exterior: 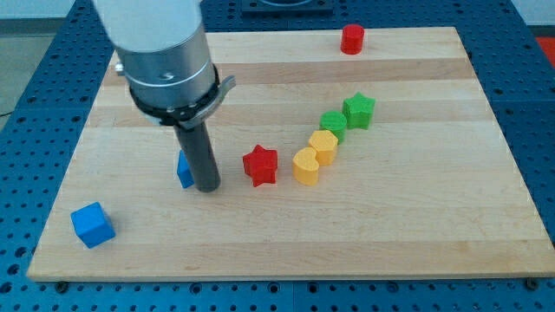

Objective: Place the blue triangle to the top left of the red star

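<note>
Blue triangle point(184, 170) sits touching my tip point(208, 187) on its left — mostly hidden by the rod. Red star point(259, 165) lies right of the tip, near. No jaws here, just a rod. Triangle needs nudging up the board.

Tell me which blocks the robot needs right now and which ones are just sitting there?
Needed: blue triangle, partly hidden behind my tip; red star.

Just sitting: blue cube, two yellow blocks, two green blocks, red cylinder.
</note>
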Motion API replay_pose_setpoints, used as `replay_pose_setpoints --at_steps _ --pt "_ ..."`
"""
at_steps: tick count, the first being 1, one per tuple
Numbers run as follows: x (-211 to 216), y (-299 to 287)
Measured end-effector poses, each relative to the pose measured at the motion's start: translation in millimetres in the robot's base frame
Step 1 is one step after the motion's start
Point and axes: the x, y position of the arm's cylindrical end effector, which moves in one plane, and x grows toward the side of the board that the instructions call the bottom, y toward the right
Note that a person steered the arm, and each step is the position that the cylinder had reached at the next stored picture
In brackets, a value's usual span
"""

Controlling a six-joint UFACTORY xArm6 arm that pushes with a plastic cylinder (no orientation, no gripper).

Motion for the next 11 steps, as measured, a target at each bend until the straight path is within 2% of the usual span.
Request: replay_pose_setpoints --at_steps 2,3,5,6,7,8,11 --pt "13.6 -85.3" --pt "3.0 -106.3" --pt "-21.5 -40.9" --pt "-21.0 -40.1" --pt "16.2 -58.1" --pt "31.1 -47.8" --pt "-19.8 5.7"
